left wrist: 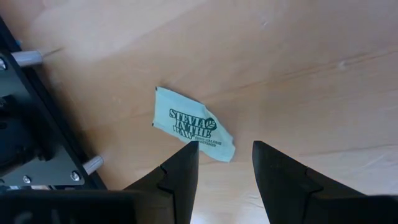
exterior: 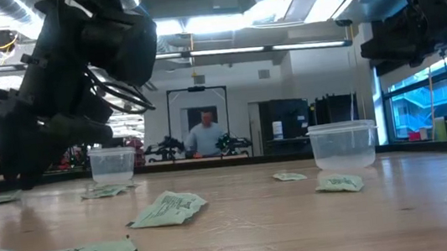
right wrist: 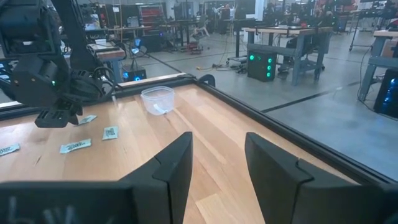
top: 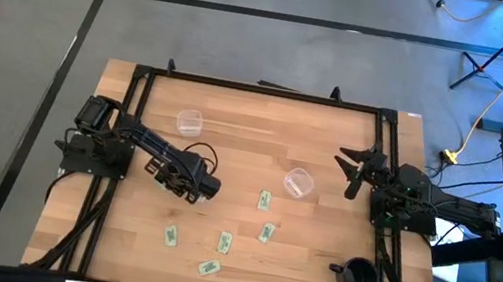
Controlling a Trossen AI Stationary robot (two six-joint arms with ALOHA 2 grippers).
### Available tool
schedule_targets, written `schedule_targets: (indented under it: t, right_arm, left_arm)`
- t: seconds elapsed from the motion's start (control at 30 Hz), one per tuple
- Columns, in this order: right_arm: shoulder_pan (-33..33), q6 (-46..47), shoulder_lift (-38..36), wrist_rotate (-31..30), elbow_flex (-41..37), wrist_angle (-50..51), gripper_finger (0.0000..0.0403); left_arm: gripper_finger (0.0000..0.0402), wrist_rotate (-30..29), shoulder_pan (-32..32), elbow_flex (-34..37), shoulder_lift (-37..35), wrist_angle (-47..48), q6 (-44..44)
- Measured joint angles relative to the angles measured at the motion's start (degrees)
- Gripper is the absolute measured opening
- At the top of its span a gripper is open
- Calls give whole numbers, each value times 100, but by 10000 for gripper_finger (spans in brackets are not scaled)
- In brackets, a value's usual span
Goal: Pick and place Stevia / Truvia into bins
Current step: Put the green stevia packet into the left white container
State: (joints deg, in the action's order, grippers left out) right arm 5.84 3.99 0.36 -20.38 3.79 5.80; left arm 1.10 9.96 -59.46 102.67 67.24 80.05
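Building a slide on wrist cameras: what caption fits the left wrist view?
Left gripper open above a green Stevia packet lying flat on the wooden table.

Smooth wooden table (top: 230,148), clear plastic cups (top: 298,182)

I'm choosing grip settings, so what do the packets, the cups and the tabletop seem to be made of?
Stevia packet: looks like thin matte paper, pale green with dark print, slightly creased. Clear cups: probably thin glossy plastic, since the room shows through the walls. Tabletop: light wood, visible grain and plank seams, low sheen.
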Motion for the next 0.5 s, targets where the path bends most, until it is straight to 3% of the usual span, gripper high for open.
schedule_targets:
  t: [0.5]
  right_arm:
    - [-1, 4, -2, -2, 0, 0, 152]
  left_arm:
    - [145, 147, -19, -32, 525, 41, -211]
